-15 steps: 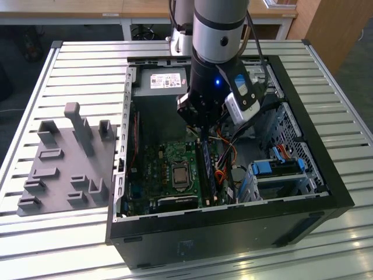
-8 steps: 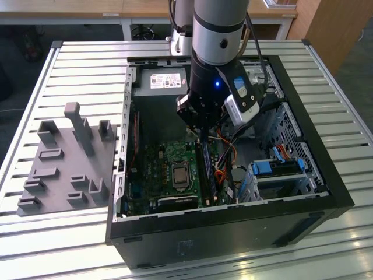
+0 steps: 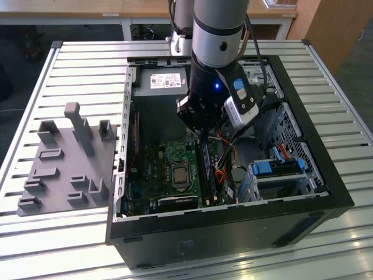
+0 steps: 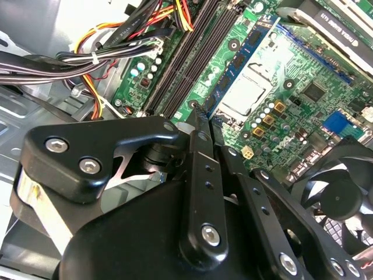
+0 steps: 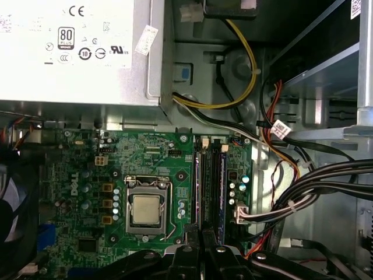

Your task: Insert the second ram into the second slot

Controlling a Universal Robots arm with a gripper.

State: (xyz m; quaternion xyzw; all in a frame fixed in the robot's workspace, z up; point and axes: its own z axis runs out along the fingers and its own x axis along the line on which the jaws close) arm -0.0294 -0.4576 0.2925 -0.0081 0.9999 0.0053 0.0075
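My gripper (image 3: 201,133) reaches down into the open computer case (image 3: 326,181), over the memory slots (image 5: 210,186) beside the CPU socket (image 5: 145,209). In the second wrist view the second ram (image 4: 236,64), a dark-blue stick with dark chips, stands upright in the slot nearest the socket. The gripper (image 4: 202,116) has its fingers drawn together, with the tips at that stick's near end. I cannot tell whether they touch it. The first wrist view shows another dark-blue strip (image 5: 222,186) in the slot farthest from the socket, and the fingers (image 5: 186,248) meeting just short of the slots.
Bundled black, yellow and orange cables (image 5: 303,186) run beside the slots. The power supply (image 5: 70,46) sits at the case's far end. Drive bays with blue latches (image 3: 280,166) fill the exterior view's right. A grey fixture block (image 3: 64,157) stands on the slatted table.
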